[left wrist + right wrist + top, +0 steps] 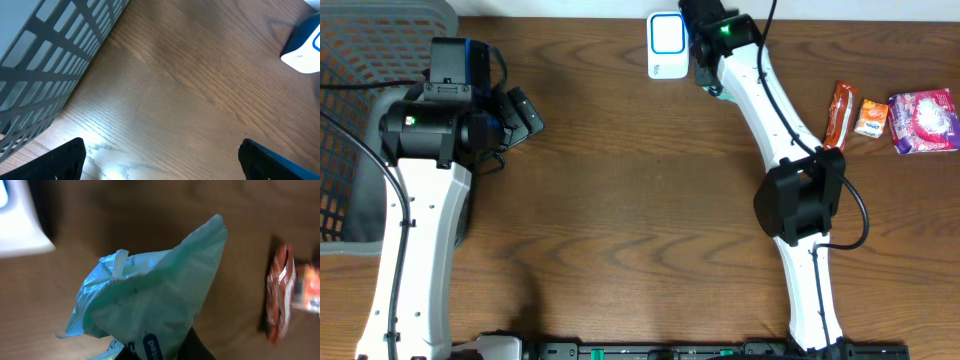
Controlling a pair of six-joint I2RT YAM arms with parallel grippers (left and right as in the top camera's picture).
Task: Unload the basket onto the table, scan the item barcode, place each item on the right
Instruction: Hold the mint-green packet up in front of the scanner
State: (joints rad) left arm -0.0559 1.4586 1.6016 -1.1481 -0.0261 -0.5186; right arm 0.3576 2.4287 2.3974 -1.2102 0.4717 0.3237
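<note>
A robot lab that is posing as a shop checkout.

Two white robot arms, left (420,230) and right (790,150), are reaching over a wood-grain desk (620,200). A white barcode scanner (666,45) is sitting at its far edge and a grey slatted basket (360,60) at its left end. A red sachet (840,115), an orange packet (871,118) and a pink packet (925,122) are lying together on the right, like shop goods.
</note>
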